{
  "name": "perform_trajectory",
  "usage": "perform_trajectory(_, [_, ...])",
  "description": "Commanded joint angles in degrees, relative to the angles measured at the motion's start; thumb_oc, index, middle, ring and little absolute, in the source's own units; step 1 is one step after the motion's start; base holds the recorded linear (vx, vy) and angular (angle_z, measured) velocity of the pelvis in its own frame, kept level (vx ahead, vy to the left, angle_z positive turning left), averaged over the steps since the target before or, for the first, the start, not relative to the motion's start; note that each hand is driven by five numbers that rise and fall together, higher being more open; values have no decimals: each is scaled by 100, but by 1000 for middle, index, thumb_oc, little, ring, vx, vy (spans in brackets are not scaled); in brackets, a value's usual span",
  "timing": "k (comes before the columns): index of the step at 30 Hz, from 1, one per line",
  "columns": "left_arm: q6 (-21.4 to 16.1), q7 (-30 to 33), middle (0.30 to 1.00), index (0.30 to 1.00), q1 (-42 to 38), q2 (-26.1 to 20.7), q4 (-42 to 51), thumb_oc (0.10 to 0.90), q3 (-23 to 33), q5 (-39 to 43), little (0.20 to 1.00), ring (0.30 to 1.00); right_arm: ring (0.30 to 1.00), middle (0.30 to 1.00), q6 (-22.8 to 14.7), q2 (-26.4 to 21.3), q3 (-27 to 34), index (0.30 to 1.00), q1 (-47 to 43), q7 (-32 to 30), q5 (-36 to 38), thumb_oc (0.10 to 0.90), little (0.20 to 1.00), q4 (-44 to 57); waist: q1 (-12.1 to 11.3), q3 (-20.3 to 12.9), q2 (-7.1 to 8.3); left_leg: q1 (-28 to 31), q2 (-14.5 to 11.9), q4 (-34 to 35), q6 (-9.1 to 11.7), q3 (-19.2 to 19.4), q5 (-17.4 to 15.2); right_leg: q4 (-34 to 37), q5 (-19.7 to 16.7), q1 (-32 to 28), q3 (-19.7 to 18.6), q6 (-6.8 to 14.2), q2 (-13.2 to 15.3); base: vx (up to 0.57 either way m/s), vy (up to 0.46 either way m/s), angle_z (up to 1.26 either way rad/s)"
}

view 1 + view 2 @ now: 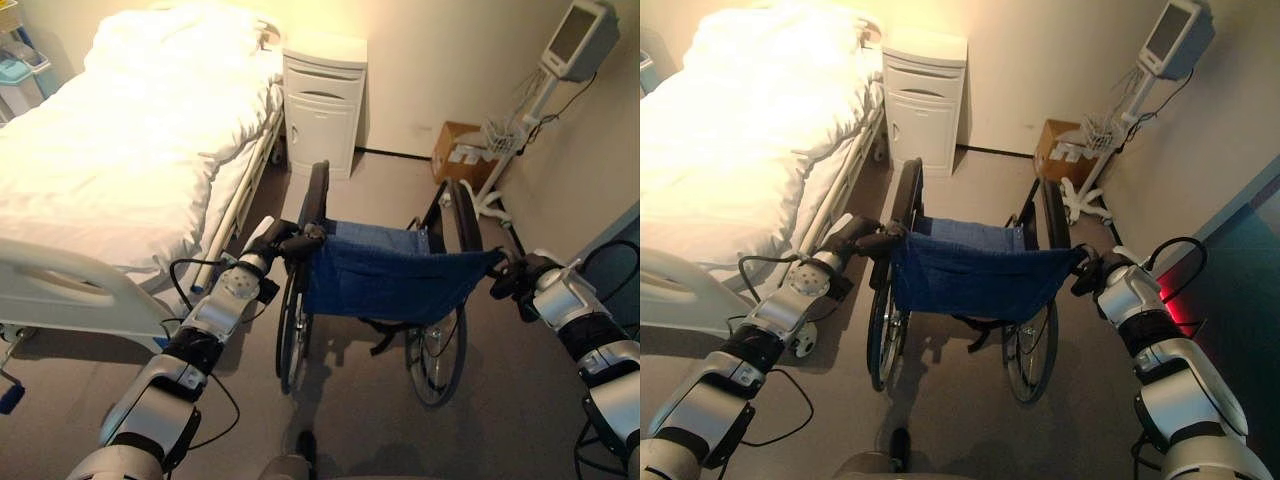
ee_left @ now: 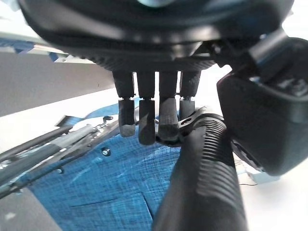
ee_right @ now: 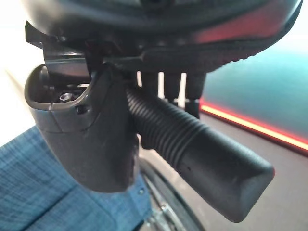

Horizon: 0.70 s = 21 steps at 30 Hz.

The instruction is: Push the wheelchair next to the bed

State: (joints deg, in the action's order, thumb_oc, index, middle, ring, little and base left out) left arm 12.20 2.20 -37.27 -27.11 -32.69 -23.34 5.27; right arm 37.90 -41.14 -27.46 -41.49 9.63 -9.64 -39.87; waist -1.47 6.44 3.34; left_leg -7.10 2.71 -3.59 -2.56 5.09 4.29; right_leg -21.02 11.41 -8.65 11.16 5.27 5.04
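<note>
The wheelchair (image 1: 390, 275), with a blue cloth back and black wheels, stands in the middle of the floor with its back toward me. The bed (image 1: 120, 140) with white bedding lies to its left, a narrow gap away. My left hand (image 1: 272, 242) grips the left push handle (image 2: 204, 178); its fingers (image 2: 147, 120) curl over the ribbed black grip. My right hand (image 1: 520, 275) holds the right push handle (image 3: 202, 154), its thumb (image 3: 91, 130) on one side and the fingers wrapped behind.
A white bedside cabinet (image 1: 322, 100) stands against the far wall at the bed's head. A monitor on a wheeled stand (image 1: 580, 40) and a cardboard box (image 1: 455, 150) occupy the far right corner. The bed's footboard (image 1: 70, 285) is near my left arm.
</note>
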Motion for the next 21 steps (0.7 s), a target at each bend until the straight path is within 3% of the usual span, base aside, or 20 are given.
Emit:
perform_trajectory(1, [304,175,300,300,391,-239,-173,400,-226,-468,300,300,300,300,-1898,1028,-846,300,-175,222,37,400,300,628,-647,381,-94,308,61,369,62,-149,235,-157,-2222,153,-482,380,349,275,70,2])
perform_trajectory(5, [216,215,300,300,438,-151,-74,400,-228,-607,300,300,300,300,-1650,985,-837,300,-272,246,192,400,300,765,-365,532,-212,921,37,534,31,-517,51,72,-2385,1386,-436,308,474,371,-57,-2])
perform_trajectory(9, [215,310,300,300,424,-263,125,400,-219,-378,300,300,300,300,-1333,895,-874,300,-467,253,374,400,300,1015,-138,738,12,1360,169,311,15,-762,-601,1553,-2948,2001,-542,472,825,394,-228,-5])
perform_trajectory(12, [66,346,300,300,495,-244,107,400,-132,-270,300,300,300,300,-1263,883,-833,300,-505,300,327,400,300,1173,-62,806,-77,1627,-65,159,124,-804,-831,2533,-2800,2197,-297,494,839,470,-251,44])
perform_trajectory(15, [-9,294,300,300,543,-181,68,400,-82,-374,300,300,300,300,-1241,934,-820,300,-522,390,215,400,300,1182,-72,868,-67,1701,-157,27,174,-818,-939,2478,-2820,2171,-292,464,862,419,-310,78])
perform_trajectory(18, [-20,178,300,300,603,-150,-30,400,-74,-230,300,300,300,300,-1257,963,-919,300,-580,340,478,400,300,975,-103,773,70,1758,-265,-289,312,-917,-1063,2024,-2675,1782,-341,404,812,497,-402,94])
perform_trajectory(21, [46,131,300,300,686,-157,-69,400,-30,-342,300,300,300,300,-1294,993,-1002,300,-618,470,450,400,300,914,-86,671,93,1912,-517,-329,480,-833,-735,1819,-2701,1645,-183,372,790,379,-255,69])
